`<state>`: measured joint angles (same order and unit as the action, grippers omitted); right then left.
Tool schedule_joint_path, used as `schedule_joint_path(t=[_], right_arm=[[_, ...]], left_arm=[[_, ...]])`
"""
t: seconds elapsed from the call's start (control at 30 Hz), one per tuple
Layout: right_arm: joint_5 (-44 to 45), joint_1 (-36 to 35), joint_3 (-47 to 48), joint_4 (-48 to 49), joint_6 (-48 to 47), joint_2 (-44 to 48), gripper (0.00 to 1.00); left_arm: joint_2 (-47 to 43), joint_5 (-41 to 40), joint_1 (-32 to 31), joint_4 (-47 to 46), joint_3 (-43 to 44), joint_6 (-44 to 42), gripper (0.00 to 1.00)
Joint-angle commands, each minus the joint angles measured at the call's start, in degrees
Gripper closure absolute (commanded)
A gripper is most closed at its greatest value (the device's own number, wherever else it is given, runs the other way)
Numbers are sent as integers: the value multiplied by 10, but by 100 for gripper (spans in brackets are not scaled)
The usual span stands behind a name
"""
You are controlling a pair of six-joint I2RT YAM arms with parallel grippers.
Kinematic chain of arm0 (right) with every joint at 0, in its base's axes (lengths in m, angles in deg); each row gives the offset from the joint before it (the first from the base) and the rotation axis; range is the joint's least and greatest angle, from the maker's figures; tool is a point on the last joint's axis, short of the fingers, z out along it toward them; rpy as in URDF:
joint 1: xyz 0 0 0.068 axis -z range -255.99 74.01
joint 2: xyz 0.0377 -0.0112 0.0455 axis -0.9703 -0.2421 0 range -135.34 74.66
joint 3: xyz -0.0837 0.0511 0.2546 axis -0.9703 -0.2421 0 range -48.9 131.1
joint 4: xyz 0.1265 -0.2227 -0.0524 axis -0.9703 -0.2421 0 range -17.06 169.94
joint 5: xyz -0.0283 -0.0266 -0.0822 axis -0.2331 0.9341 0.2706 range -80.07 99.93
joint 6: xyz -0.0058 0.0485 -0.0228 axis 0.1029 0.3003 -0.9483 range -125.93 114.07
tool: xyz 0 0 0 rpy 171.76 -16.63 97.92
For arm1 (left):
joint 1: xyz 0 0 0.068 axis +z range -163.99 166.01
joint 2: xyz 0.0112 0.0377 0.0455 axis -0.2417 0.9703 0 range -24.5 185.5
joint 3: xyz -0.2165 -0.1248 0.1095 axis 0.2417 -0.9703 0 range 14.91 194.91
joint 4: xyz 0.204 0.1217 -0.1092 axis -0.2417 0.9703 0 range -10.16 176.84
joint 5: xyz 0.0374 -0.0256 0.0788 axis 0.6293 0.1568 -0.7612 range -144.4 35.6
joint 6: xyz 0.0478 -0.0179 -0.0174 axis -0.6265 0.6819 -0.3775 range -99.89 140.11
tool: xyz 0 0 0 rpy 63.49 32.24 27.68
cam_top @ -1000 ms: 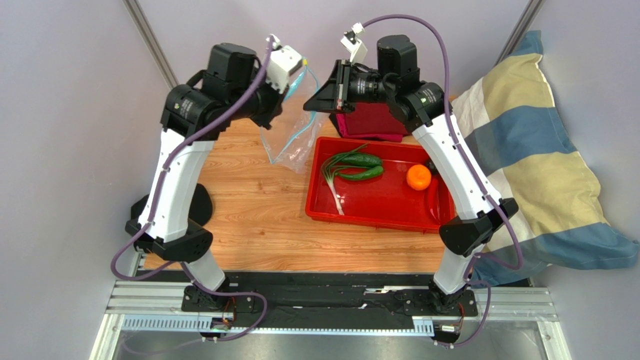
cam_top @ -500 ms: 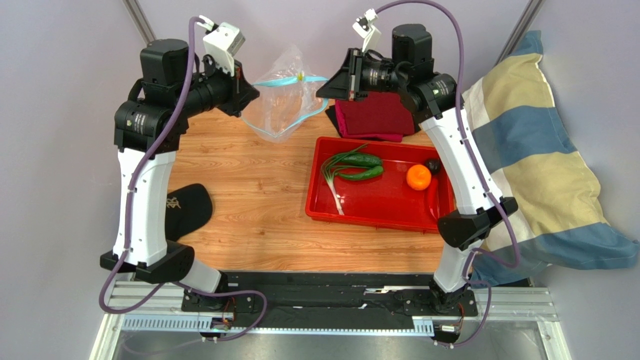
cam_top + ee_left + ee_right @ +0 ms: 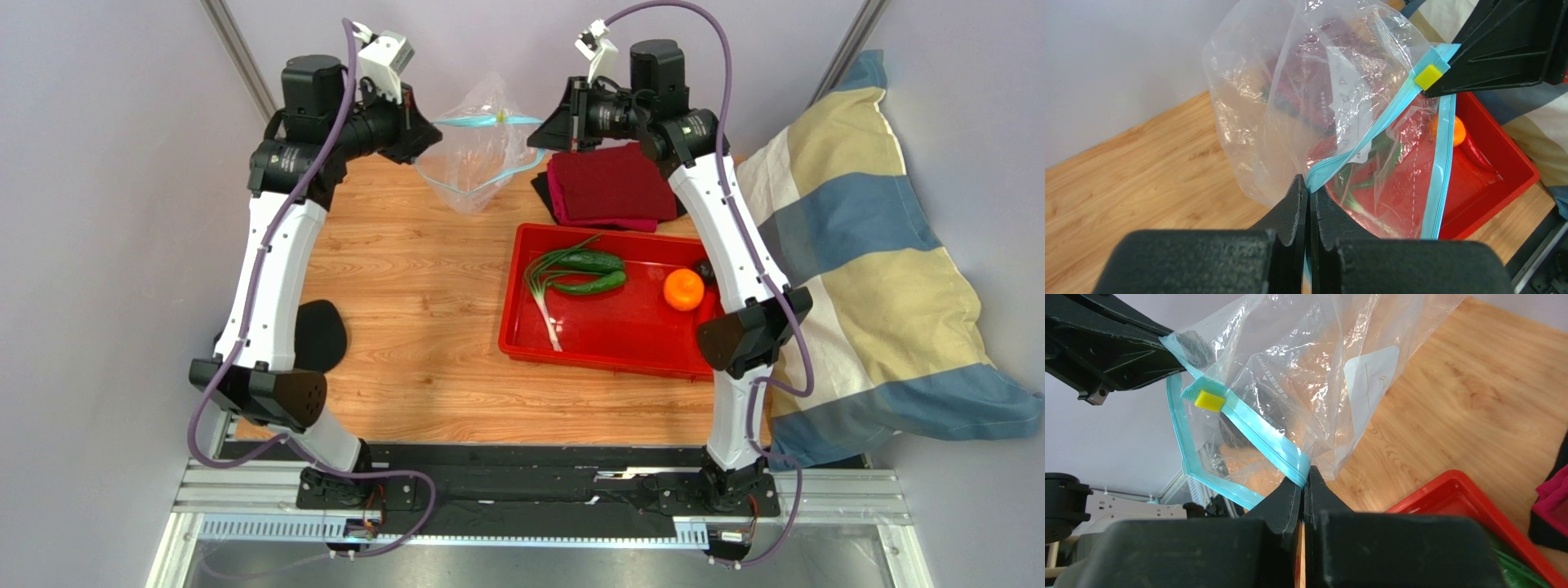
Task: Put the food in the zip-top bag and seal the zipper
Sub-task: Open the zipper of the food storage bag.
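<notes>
Drawn inward since half a second back: left end effector point(image 3: 421, 132), now closer to right end effector point(image 3: 541, 130). Both clamped tight on opposite sides of bag's mouth, holding bag point(image 3: 481, 165) aloft over far edge of table point(image 3: 405, 306), mouth parted, yellow slider point(image 3: 1430, 76) at one end of zipper. Still lying in red tray point(image 3: 626, 337): orange point(image 3: 683, 289), green vegetables point(image 3: 591, 272), green onion point(image 3: 545, 306), dark piece point(image 3: 707, 268).

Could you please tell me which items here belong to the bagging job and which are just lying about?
Job: zip-top bag, zipper, orange fruit, two green vegetables, green onion.
Lying about: red tray (merely holds the food), maroon cloth, striped pillow, black item.
</notes>
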<state>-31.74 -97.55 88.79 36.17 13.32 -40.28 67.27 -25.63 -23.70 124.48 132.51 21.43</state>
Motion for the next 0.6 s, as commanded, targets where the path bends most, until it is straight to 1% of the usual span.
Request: schedule_joint_path(t=[0.0, 0.07, 0.13, 0.17, 0.2, 0.27, 0.3, 0.33, 0.37, 0.4, 0.43, 0.47, 0.53, 0.57], right_arm=[[20, 49, 0, 57, -27, -9, 96], [7, 55, -2, 57, -38, -20, 87], [-9, 63, -19, 63, -37, -23, 72], [-20, 68, -27, 72, -35, -22, 63], [-30, 71, -44, 93, -33, -21, 41], [-43, 86, -54, 109, -29, -20, 14], [-41, 94, -58, 123, -27, -20, 2], [-37, 111, -60, 135, -25, -22, 1], [-31, 121, -65, 183, -2, -24, 0], [-17, 129, -69, 209, 7, -35, 0], [31, 139, -60, 226, 12, -43, 0], [51, 143, -53, 260, 16, -58, 0], [84, 144, -24, 293, 22, -106, 0], [91, 144, -13, 331, 28, -124, 0]], left_arm=[[11, -23, 19, -93, -4, 20, 100], [16, -9, 25, -108, -18, 37, 100], [13, 7, 29, -126, -28, 43, 100], [17, 9, 29, -127, -24, 41, 100], [20, 8, 29, -123, -17, 40, 100], [32, 4, 29, -97, 9, 34, 100], [33, 3, 29, -91, 12, 30, 100], [32, -10, 29, -86, 12, 30, 100], [28, -17, 29, -85, 8, 30, 100], [25, -23, 29, -83, 9, 23, 100], [25, -41, 30, -71, 13, 23, 100], [26, -49, 34, -65, 19, 25, 100], [25, -50, 44, -47, 22, 43, 100], [24, -55, 45, -40, 20, 47, 100]])
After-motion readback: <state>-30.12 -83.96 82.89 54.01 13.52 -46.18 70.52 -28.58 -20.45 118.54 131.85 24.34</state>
